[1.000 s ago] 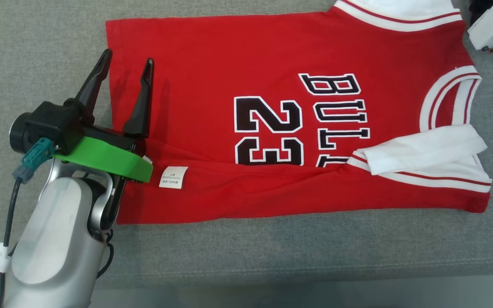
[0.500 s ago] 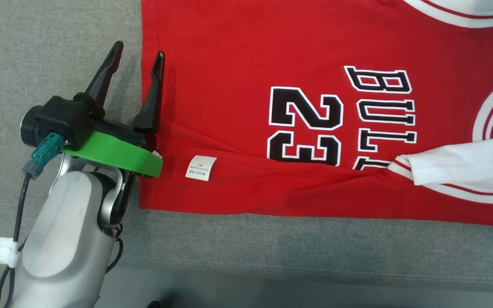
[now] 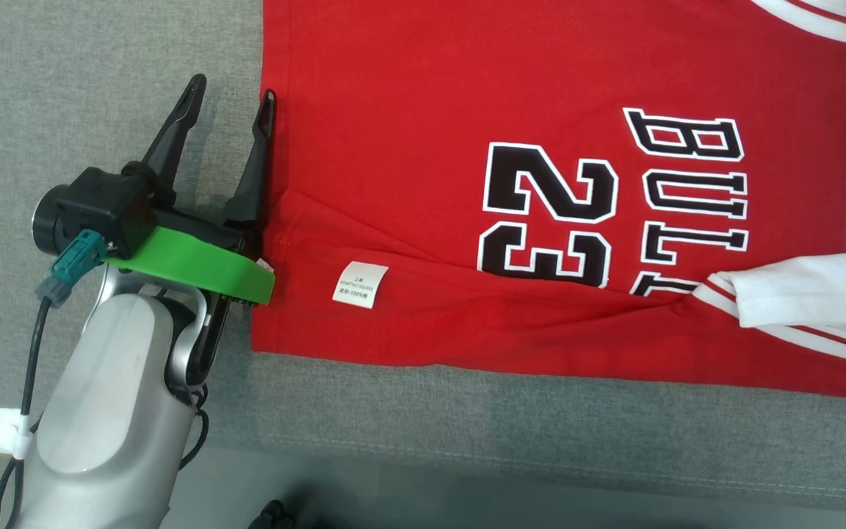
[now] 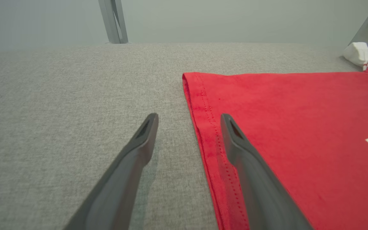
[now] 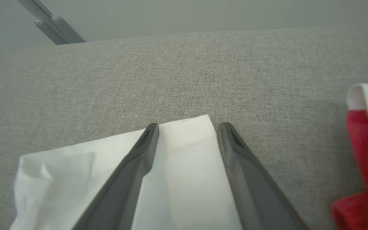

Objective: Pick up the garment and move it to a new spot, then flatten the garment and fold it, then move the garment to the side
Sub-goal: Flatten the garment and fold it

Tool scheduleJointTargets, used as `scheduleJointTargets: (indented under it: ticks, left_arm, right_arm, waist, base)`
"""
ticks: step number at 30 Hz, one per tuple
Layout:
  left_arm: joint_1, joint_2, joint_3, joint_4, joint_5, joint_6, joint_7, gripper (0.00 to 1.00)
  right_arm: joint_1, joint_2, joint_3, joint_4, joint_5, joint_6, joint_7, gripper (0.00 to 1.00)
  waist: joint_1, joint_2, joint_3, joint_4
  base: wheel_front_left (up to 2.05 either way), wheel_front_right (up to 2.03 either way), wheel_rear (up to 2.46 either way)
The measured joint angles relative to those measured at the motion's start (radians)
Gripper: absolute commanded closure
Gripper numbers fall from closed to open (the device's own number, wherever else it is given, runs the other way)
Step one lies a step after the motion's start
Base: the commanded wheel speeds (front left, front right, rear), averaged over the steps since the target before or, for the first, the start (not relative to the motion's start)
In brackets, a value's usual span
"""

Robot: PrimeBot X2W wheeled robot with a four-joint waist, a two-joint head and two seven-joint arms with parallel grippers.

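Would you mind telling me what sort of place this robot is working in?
Probably a lab or test bench for cloth handling, not a home: a grey fabric-covered worktop bearing one red jersey, with a bare pale wall and metal frame struts behind.

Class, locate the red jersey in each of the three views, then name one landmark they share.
Head view: red jersey covers centre and right, hem beside the left gripper.
Left wrist view: red jersey on the right half, hem edge between the fingers.
Right wrist view: red jersey at the right edge.
Shared landmark: grey cloth surface.
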Motion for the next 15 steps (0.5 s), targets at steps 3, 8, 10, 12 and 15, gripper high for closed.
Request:
scheduleJointTargets:
  ticks: [3, 8, 10, 12, 15]
  left_arm:
    - [-0.002, -0.001, 0.000, 0.004, 0.000, 0.000, 0.000, 0.00]
    - [-0.004, -0.001, 0.001, 0.010, 0.000, -0.005, -0.002, 0.00]
    - [-0.006, -0.002, 0.002, 0.013, 0.000, -0.005, -0.005, 0.00]
    - [-0.012, -0.002, 0.003, 0.019, 0.000, -0.005, -0.005, 0.00]
    - [-0.015, -0.001, 0.010, 0.026, 0.000, -0.005, -0.009, 0.00]
  right_arm:
    - [-0.013, 0.000, 0.000, 0.032, 0.000, -0.016, 0.011, 0.00]
    - [-0.033, 0.007, 0.006, 0.061, 0.001, -0.016, 0.034, 0.57]
    - [-0.035, 0.014, 0.010, 0.065, 0.002, -0.016, 0.037, 0.96]
    - [-0.037, 0.023, 0.013, 0.074, 0.006, -0.012, 0.039, 1.00]
    - [-0.037, 0.049, 0.024, 0.082, 0.012, -0.007, 0.038, 1.00]
  waist:
    - [0.0000, 0.0000, 0.000, -0.002]
    - [0.0000, 0.0000, -0.002, -0.005]
    - [0.0000, 0.0001, -0.004, -0.006]
    - [0.0000, 0.0000, -0.006, -0.007]
    - [0.0000, 0.0000, -0.013, -0.013]
  base:
    - [0.00, 0.00, 0.00]
    - [0.00, 0.00, 0.00]
    - [0.00, 0.00, 0.00]
    - [0.00, 0.00, 0.00]
    - [0.00, 0.00, 0.00]
